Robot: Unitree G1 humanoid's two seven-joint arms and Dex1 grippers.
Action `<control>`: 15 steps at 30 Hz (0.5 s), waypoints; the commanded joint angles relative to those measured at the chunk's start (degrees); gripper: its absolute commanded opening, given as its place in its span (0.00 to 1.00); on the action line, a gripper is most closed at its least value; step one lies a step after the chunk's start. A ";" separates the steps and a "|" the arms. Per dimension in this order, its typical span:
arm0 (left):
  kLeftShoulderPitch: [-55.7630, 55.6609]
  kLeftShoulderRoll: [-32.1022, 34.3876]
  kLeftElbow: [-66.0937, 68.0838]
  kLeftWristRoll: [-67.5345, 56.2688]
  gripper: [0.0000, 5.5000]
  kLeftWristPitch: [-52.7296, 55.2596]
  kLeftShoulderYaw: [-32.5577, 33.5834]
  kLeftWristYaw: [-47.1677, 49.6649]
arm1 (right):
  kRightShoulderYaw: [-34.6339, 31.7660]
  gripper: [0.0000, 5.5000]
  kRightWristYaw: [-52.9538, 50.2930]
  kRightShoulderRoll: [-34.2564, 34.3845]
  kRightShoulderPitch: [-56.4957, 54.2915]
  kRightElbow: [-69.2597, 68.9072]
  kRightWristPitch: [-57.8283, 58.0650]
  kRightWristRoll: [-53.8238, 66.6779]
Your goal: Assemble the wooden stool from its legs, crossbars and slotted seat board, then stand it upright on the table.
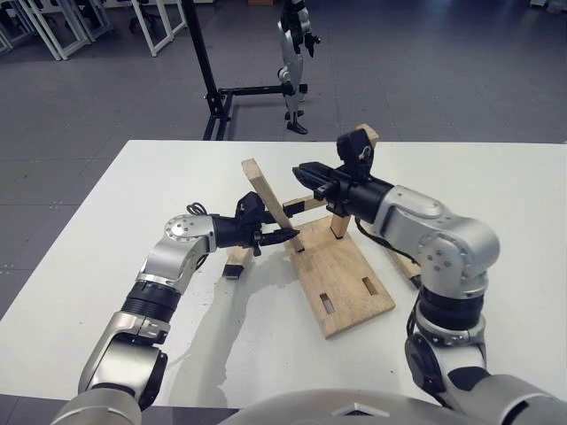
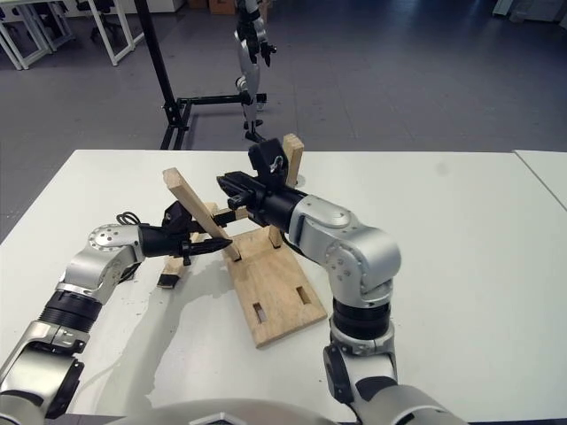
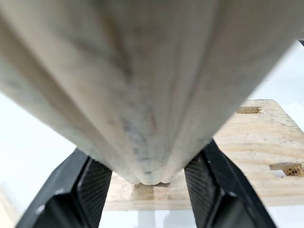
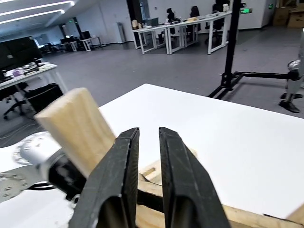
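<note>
The slotted seat board (image 1: 345, 279) lies flat on the white table (image 1: 496, 177). A wooden leg (image 1: 266, 195) leans over the board's far-left corner, its lower end clamped by my left gripper (image 1: 282, 236). In the left wrist view the leg (image 3: 142, 85) sits between the black fingers (image 3: 90, 190). A second leg (image 1: 338, 226) rises from the board's far edge, and a crossbar (image 1: 299, 206) runs between the two legs. My right gripper (image 1: 303, 173) hovers just above that crossbar, its fingers (image 4: 123, 161) together but for a narrow slit, holding nothing.
A short wooden piece (image 1: 235, 263) lies on the table under my left forearm. Another wooden part (image 1: 406, 264) peeks out behind my right arm. Beyond the far table edge stand a black frame (image 1: 213, 88) and another robot (image 1: 292, 53) on the floor.
</note>
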 commanded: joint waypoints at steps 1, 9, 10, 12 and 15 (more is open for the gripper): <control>4.60 3.49 7.29 9.46 0.38 4.93 -5.87 -0.20 | 3.37 0.03 -5.17 2.41 2.56 3.83 -8.53 -5.17; 3.32 4.33 9.55 11.10 0.38 4.20 -8.42 -1.90 | 9.97 0.03 -4.75 0.68 8.08 9.27 -17.02 -8.95; 2.65 4.01 9.98 11.32 0.38 4.09 -8.70 -1.86 | 12.18 0.03 -3.87 -2.54 10.87 15.41 -18.73 -11.65; 1.59 3.44 10.20 11.47 0.38 4.20 -9.22 -1.73 | 12.76 0.03 -3.76 -6.43 14.09 22.97 -22.07 -15.02; 2.32 3.54 8.94 11.29 0.38 4.34 -9.90 -1.09 | 9.66 0.03 -3.63 -5.85 13.37 21.79 -23.61 -13.16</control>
